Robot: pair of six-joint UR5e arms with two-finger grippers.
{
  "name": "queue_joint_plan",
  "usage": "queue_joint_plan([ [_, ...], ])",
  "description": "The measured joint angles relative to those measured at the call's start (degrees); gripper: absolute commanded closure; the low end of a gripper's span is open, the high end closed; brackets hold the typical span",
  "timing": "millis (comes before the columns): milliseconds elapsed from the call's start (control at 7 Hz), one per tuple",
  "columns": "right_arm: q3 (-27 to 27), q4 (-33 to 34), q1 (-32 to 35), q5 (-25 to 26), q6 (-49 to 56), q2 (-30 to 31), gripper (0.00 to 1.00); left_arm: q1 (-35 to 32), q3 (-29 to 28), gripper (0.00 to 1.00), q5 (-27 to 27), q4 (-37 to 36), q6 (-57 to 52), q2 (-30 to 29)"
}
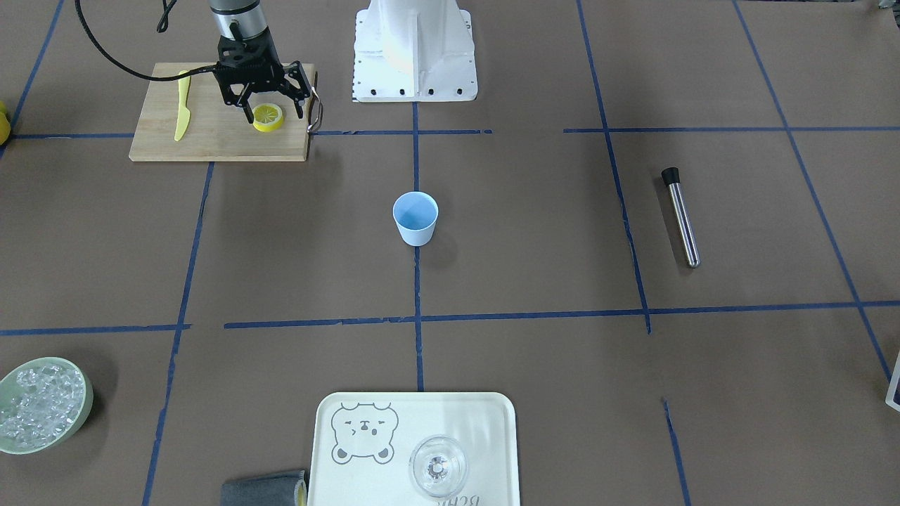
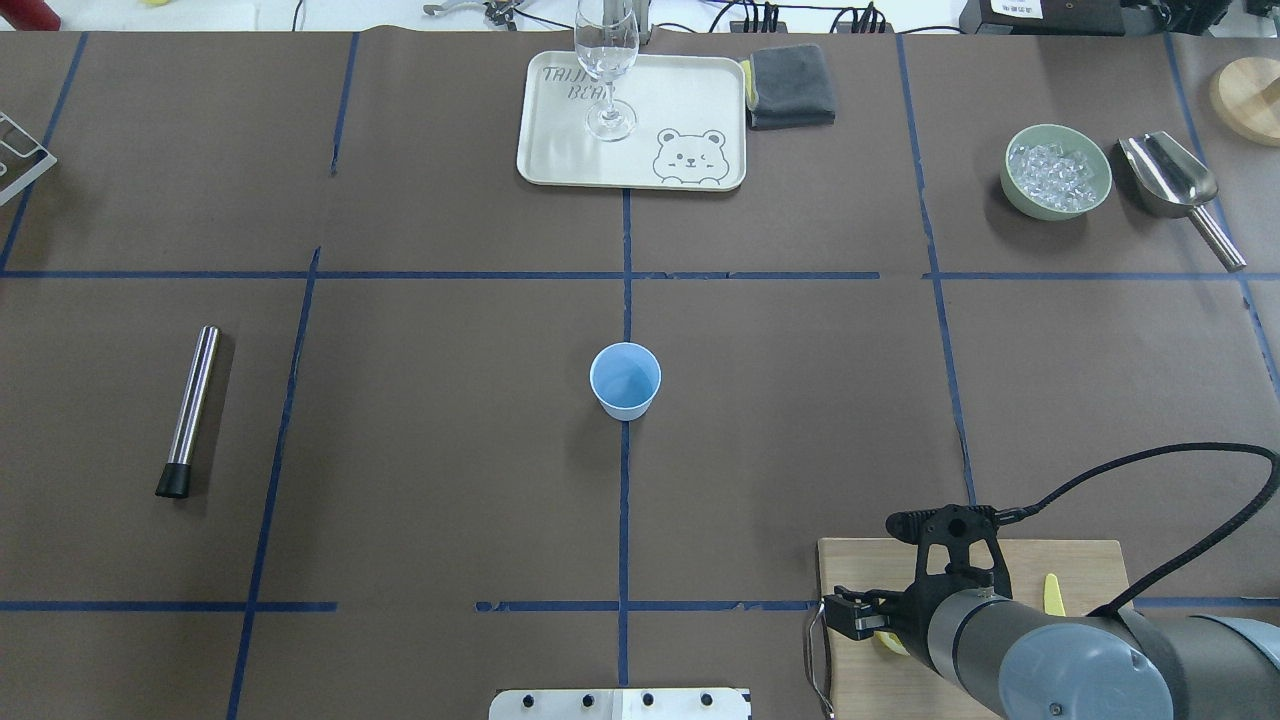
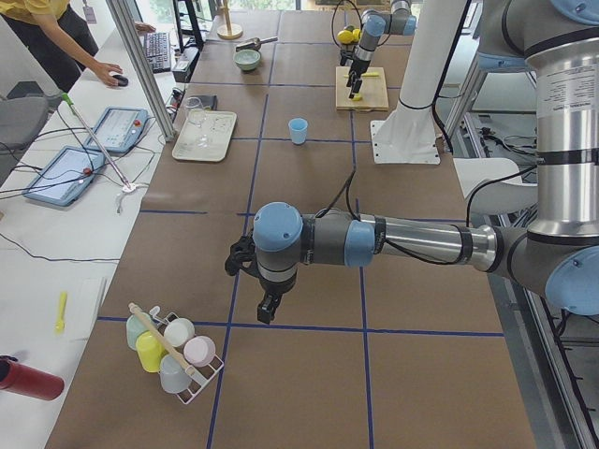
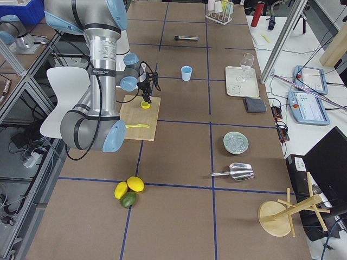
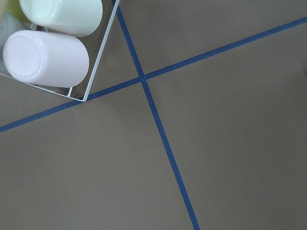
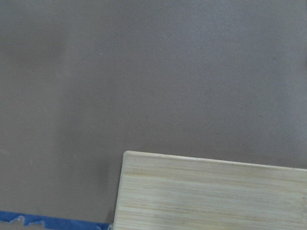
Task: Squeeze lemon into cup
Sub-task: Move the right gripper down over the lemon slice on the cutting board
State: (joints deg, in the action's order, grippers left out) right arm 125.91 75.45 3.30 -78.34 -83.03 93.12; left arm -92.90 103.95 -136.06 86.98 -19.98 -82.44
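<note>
The right gripper (image 1: pixel 274 112) hangs with jaws spread wide astride the lemon (image 1: pixel 268 118) on the cutting board (image 1: pixel 218 144), seemingly not yet pinching it. The cup (image 1: pixel 415 218) stands well apart at mid-table. An off-centre close could skid the thin slice out sideways, toward the yellow toy knife (image 1: pixel 183 105).

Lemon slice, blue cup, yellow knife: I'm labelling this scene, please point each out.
lemon slice (image 1: pixel 268 117), front-facing view, on its cut face.
blue cup (image 1: pixel 415 216), front-facing view, on its inner wall.
yellow knife (image 1: pixel 183 105), front-facing view, at its mid-length.
</note>
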Motion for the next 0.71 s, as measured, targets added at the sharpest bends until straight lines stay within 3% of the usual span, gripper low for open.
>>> queue_joint_plan([
  [714,-1.08,0.05,-1.28,0.06,-0.03,2.53,0.00,0.00,1.12,0.00,0.00,-0.23,0.03,0.00],
])
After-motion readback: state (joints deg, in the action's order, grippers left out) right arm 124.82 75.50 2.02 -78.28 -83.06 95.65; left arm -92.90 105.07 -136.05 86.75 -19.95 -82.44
